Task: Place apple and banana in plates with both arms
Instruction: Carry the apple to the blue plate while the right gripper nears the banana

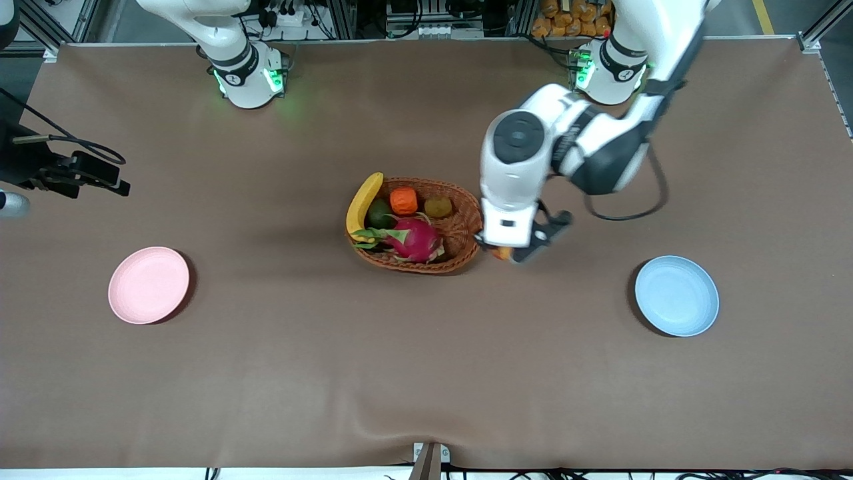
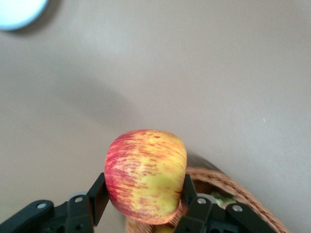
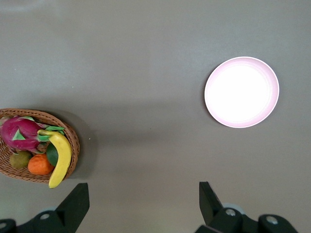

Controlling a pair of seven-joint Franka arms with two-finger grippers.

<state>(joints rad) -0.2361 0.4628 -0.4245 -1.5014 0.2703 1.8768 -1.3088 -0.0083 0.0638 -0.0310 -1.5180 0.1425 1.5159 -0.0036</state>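
Note:
My left gripper (image 1: pixel 510 253) is shut on the red and yellow apple (image 2: pixel 146 174) and holds it in the air over the edge of the wicker basket (image 1: pixel 460 230) toward the left arm's end. A bit of the apple (image 1: pixel 501 253) shows under the hand. The banana (image 1: pixel 363 203) lies along the basket's rim toward the right arm's end and also shows in the right wrist view (image 3: pixel 60 158). The pale pink plate (image 1: pixel 148 285) and the pale blue plate (image 1: pixel 676 295) are both empty. My right gripper (image 3: pixel 141 204) is open and empty, high over the table between basket and pink plate.
The basket also holds a pink dragon fruit (image 1: pixel 414 239), an orange lumpy fruit (image 1: pixel 403 201), a kiwi (image 1: pixel 438 207) and a dark green fruit (image 1: pixel 380 213). Brown cloth covers the table. The blue plate's edge shows in the left wrist view (image 2: pixel 19 12).

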